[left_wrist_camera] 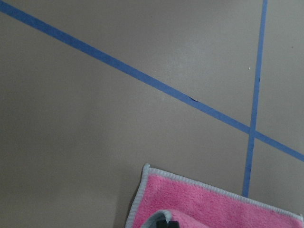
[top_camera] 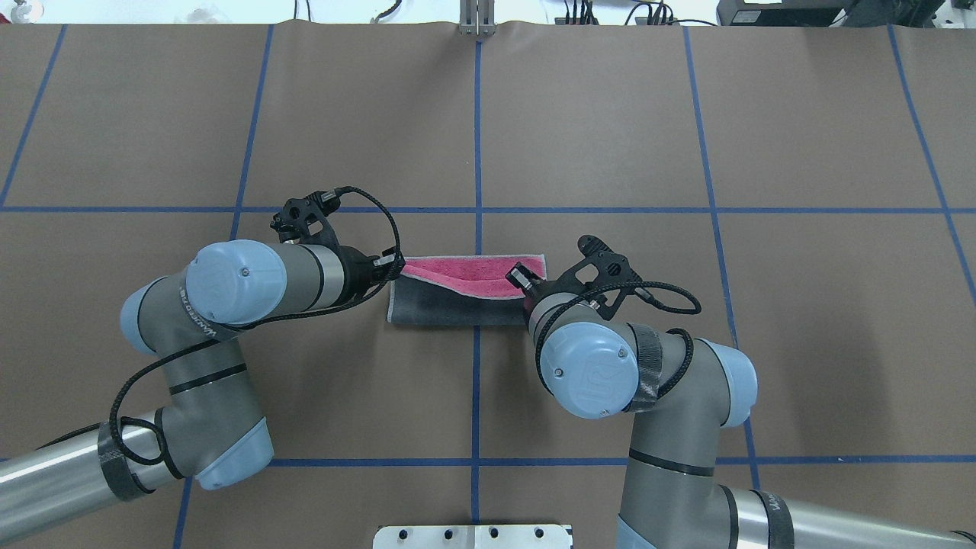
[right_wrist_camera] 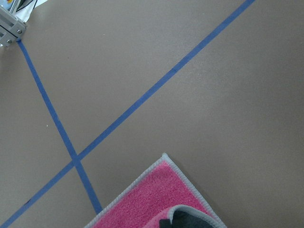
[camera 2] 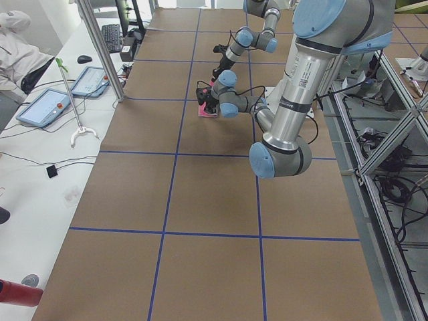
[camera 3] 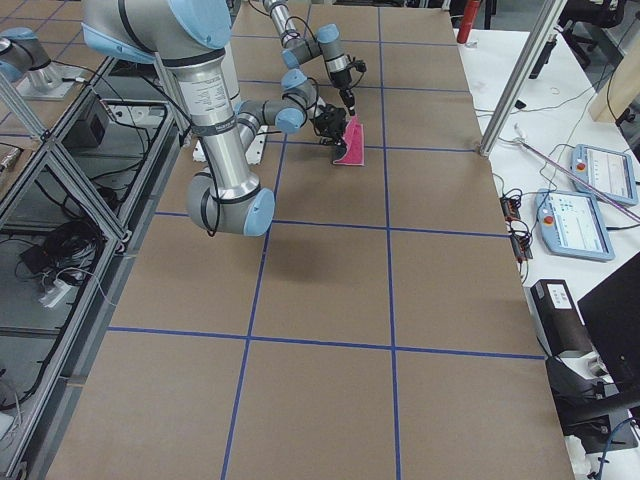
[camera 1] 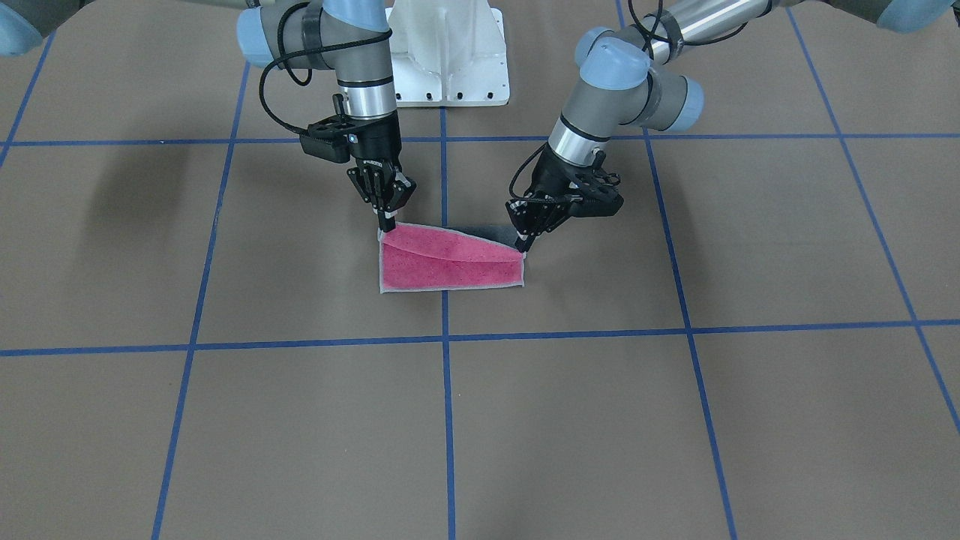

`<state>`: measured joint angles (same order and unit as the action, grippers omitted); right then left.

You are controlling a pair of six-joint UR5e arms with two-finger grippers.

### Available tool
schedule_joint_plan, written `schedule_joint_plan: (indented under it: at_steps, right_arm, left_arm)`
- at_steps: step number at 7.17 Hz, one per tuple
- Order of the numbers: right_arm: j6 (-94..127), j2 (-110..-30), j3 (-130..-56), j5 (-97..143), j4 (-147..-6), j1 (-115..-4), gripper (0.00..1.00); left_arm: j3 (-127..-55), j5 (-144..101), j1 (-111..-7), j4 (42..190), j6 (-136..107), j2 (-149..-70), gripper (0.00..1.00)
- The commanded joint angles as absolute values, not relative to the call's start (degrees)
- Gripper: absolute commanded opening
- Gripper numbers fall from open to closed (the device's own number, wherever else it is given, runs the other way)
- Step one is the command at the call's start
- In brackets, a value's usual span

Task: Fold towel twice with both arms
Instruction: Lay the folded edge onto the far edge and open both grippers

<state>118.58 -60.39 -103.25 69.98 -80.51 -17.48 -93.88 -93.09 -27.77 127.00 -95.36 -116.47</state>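
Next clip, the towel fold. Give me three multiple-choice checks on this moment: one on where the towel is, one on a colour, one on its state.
1. Where does the towel lie?
A) astride a blue tape line
B) at the far edge, away from all tape
C) on the white pedestal

2. What colour is its stitched border?
A) yellow
B) light grey
C) green

3. What state is it in?
A) flat and untouched
B) bunched into a ball
C) part folded, one edge raised by the left gripper and the right gripper

Key:
1 A: in the overhead view the line runs in under it and out again.
2 B: light grey edging rims the pink face.
3 C: each gripper is shut on a corner, and the dark grey flap leans over the pink.
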Motion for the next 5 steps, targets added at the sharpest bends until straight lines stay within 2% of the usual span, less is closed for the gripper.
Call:
schedule_joint_plan:
  at_steps: [1,3,5]
  right_arm:
    - [118.3,-60.4,-103.2,70.1,-80.5,-17.7,0.0]
    - [117.6,-59.9,-102.9,70.7,-80.5,-18.3,0.22]
    - [117.3,-56.9,-99.5,70.8,-80.5,-19.3,0.37]
  left_arm:
    - [-91.8,-93.1,-27.9,127.3,-95.4,-117.8,0.0]
    - [-91.8,-93.0,-27.9,127.3,-95.4,-117.8,0.0]
    - [-91.8,-93.1,-27.9,127.3,-95.4,-117.8,0.0]
